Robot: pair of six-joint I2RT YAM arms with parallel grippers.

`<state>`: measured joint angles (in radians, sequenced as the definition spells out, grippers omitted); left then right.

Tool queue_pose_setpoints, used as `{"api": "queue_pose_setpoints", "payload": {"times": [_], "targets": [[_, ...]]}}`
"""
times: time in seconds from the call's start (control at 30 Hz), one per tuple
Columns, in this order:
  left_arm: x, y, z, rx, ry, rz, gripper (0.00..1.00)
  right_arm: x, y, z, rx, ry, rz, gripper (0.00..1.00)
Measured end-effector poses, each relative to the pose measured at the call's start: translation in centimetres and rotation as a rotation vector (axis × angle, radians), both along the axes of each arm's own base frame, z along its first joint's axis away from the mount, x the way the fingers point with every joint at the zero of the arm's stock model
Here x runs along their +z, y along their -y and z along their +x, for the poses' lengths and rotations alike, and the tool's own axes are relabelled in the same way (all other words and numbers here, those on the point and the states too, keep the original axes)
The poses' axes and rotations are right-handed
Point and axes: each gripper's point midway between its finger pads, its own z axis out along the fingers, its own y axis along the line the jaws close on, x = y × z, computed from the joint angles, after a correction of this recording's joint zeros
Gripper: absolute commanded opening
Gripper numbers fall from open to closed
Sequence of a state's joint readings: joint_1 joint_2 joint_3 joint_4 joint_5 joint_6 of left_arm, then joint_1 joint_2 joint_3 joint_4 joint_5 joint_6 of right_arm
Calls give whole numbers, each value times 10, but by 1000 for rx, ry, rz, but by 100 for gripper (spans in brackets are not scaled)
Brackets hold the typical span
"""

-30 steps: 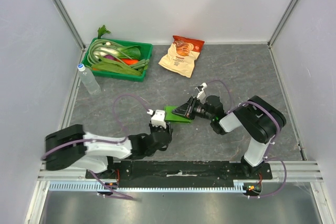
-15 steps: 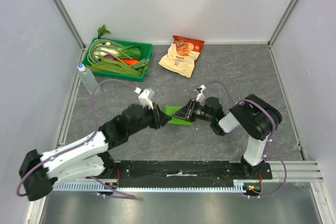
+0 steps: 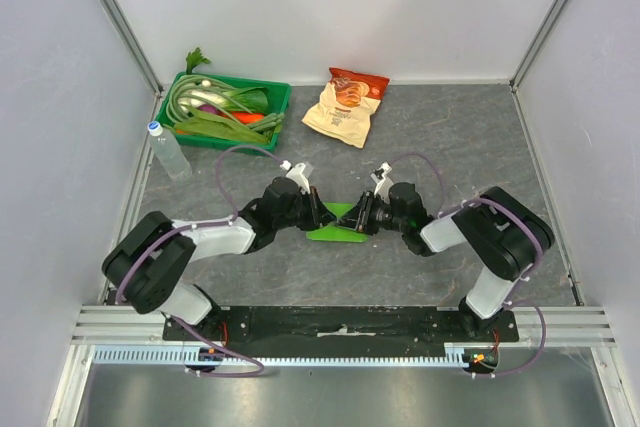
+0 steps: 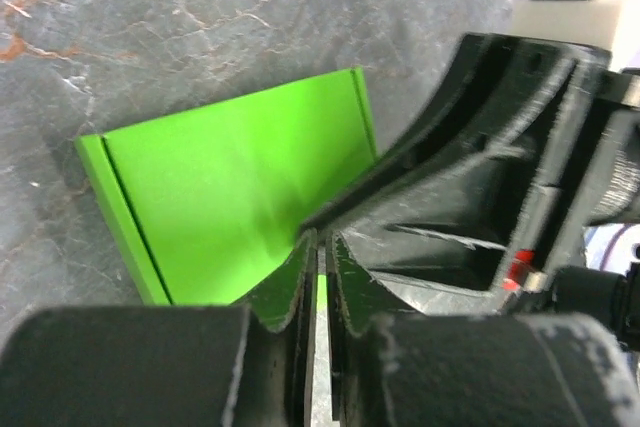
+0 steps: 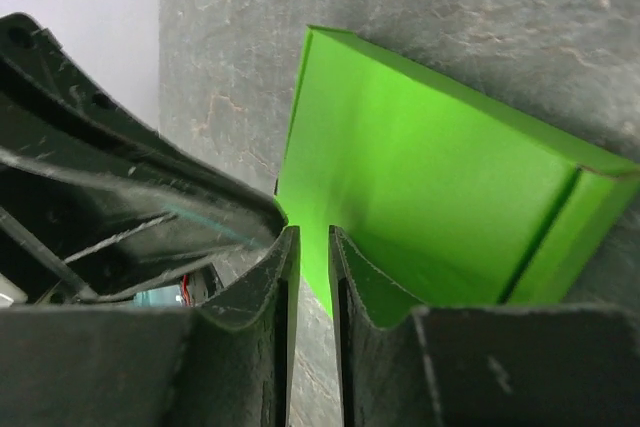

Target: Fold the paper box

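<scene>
The left claw and the right claw meet tip to tip over the grey table, each closed on an edge of the one lime-green box. In both wrist views only a thin strip of green card shows between nearly touching fingers.

The box sits between the two claws, its broad face spreading out just beyond each pair of tips. Its long axis runs roughly from one claw to the other, across the table, and a narrow creased flap lies along its end on the left-claw side. The panel looks tilted up off the table, though whether its lower edge touches is hard to say.

Each claw crowds the other: in the left wrist view the right claw's black body comes in from the right over part of the box.

Well beyond the claws, toward the back wall, are one green tray of vegetables, one snack bag and one clear bottle beside the tray. All three are far from the box.
</scene>
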<state>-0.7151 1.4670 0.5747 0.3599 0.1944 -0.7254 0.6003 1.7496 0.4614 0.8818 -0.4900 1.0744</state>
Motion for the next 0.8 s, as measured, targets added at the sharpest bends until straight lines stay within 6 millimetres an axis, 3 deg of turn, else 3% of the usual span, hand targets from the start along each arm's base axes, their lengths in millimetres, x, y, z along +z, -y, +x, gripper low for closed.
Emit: {"api": "queue_pose_setpoints", "payload": {"times": [0.13, 0.2, 0.33, 0.5, 0.57, 0.7, 0.73, 0.8], "targets": [[-19, 0, 5, 13, -24, 21, 10, -1, 11, 0, -20, -8, -61, 29], [-34, -3, 2, 16, -57, 44, 9, 9, 17, 1, -24, 14, -74, 29], [-33, 0, 3, 13, -53, 31, 9, 25, 30, 5, -22, 92, -106, 28], [-32, 0, 2, 6, -60, 36, 12, 7, 40, 1, 12, 113, -192, 27], [-32, 1, 2, -1, -67, 43, 16, -6, 45, -3, 28, 100, -241, 27], [-27, 1, -1, -37, -70, 69, 39, -5, 49, -2, 65, 143, -299, 31], [-25, 0, -2, -45, -66, 81, 42, -4, 52, -2, 71, 148, -326, 34], [-16, -5, -3, -54, -57, 99, 48, 1, 58, -1, 68, 161, -366, 48]]}}
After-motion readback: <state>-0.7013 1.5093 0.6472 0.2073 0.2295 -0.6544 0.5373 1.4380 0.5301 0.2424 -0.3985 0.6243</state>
